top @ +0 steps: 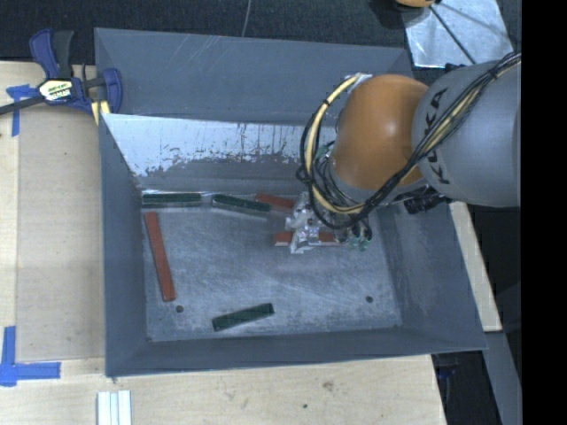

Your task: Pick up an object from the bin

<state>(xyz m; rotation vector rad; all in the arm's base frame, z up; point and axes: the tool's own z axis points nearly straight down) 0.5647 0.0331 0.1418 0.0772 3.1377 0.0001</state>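
Camera view | tool over red stick, bin mid-right | grip: can't tell

The gripper hangs over a short red bar; well apart to its left lies a long red stick.

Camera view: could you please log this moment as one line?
gripper | over red-brown stick | bin floor, back, right of centre | hold: not confirmed

At the frame's right, the arm is a thick grey cylinder with dark KUKA lettering, capped by a rounded orange cover, ringed by looping black and yellow cables, ending in a small silvery metal gripper
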